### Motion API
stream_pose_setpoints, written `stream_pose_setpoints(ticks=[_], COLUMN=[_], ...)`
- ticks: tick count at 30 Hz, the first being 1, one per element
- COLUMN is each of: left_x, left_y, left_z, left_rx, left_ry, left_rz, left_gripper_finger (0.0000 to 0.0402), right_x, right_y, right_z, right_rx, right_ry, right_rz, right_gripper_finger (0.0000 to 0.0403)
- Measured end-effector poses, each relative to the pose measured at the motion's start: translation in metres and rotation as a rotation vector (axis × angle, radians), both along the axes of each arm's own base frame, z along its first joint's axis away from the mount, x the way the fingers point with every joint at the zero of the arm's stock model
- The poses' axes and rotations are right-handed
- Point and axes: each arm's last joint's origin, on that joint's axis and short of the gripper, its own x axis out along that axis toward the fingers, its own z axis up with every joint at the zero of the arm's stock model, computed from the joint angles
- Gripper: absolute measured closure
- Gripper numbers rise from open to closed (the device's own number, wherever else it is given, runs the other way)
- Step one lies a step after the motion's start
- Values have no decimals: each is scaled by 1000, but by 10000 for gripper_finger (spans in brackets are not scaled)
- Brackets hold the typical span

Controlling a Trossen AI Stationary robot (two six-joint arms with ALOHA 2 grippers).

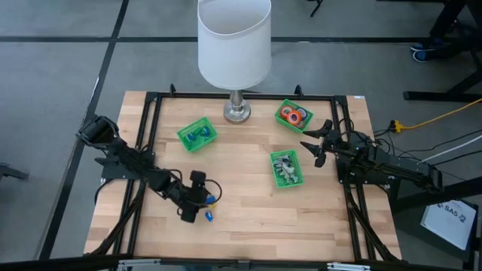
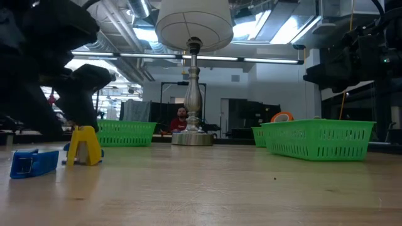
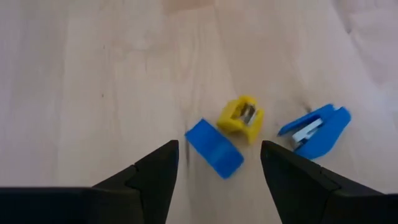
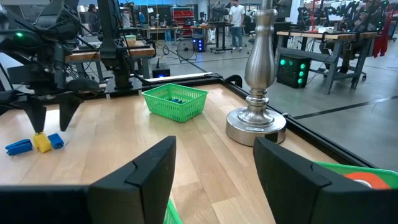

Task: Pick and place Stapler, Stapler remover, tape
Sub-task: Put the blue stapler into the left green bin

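Low in the left half of the high view, the left gripper [image 1: 197, 213] hangs with fingers spread above three small staplers on the desk [image 1: 248, 218]: a yellow stapler [image 3: 240, 117] between two blue ones [image 3: 213, 148], the nearer touching it. I'd say it should settle on one piece, square up and descend straight so neighbours aren't nudged. The right gripper [image 1: 318, 143], also spread, waits at right beside the tape bin [image 1: 294, 115].

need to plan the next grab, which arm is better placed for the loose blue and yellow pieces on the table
Left. Its open pincer hovers right over the yellow piece and two blue pieces, while the right pincer sits across the table between two green bins.
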Motion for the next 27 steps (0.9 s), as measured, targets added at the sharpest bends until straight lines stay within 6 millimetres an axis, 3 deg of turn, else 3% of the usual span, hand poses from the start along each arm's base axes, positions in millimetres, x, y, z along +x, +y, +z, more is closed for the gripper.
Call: stream_pose_setpoints(ticks=[21,27], left_x=[-1,3], left_y=[4,0], left_z=[-1,-16], left_rx=[-55,-108], left_ry=[-22,18], left_rz=[216,254], left_gripper_finger=[203,204], right_x=[0,0], right_y=[0,0], right_z=[0,0], right_rx=[-1,0], right_ry=[-1,0], right_rz=[0,0], right_gripper_finger=[182,182])
